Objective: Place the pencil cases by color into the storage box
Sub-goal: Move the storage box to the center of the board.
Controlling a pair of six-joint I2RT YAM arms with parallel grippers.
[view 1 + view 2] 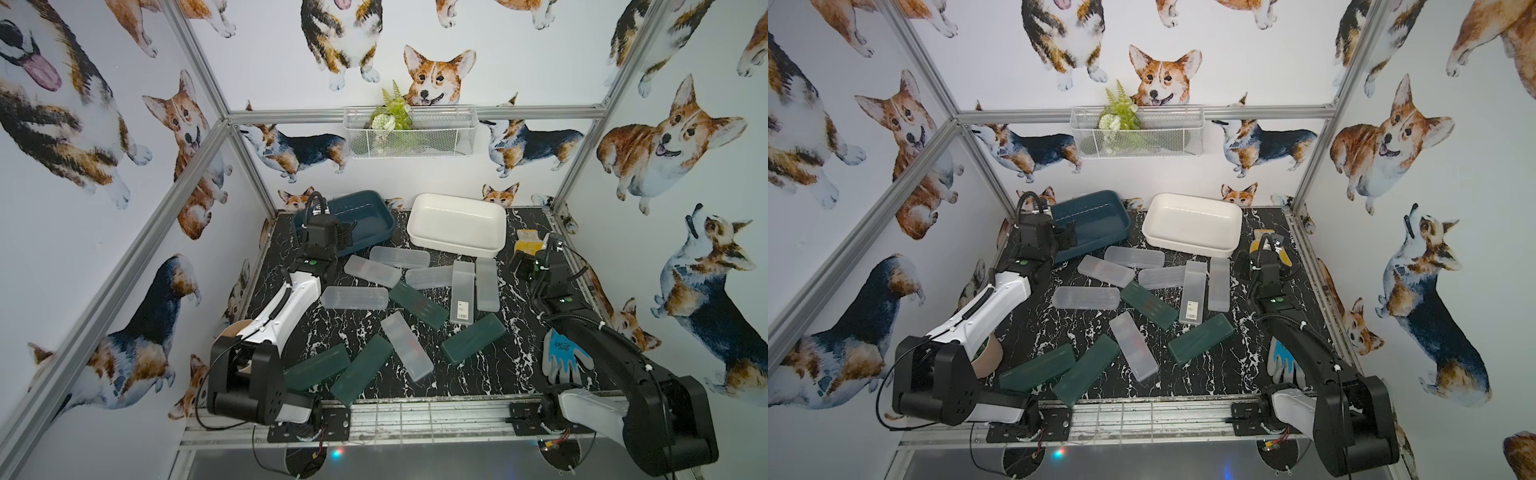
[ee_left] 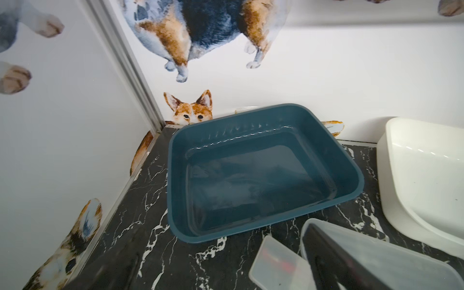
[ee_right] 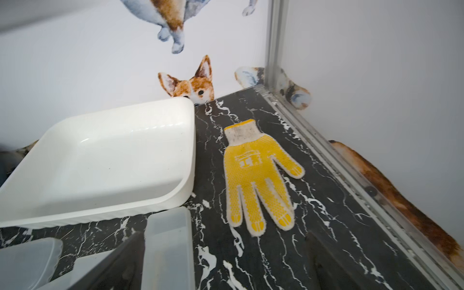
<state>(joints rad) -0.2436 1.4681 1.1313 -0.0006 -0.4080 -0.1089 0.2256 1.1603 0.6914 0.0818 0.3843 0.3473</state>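
Left claw (image 1: 347, 235): I see it wide open, empty, by the blue box (image 1: 374, 199), upper centre
Right claw (image 1: 520, 261): wide open, empty, right of centre
Frosted cases (image 1: 399, 257): mid-frame, below both boxes
Green cases (image 1: 361, 370): mostly lower centre, on the table (image 1: 498, 365)

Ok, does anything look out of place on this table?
Two work gloves don't belong with the pencil cases: a yellow glove beside the white box, and a blue-grey glove partly beneath the right arm.
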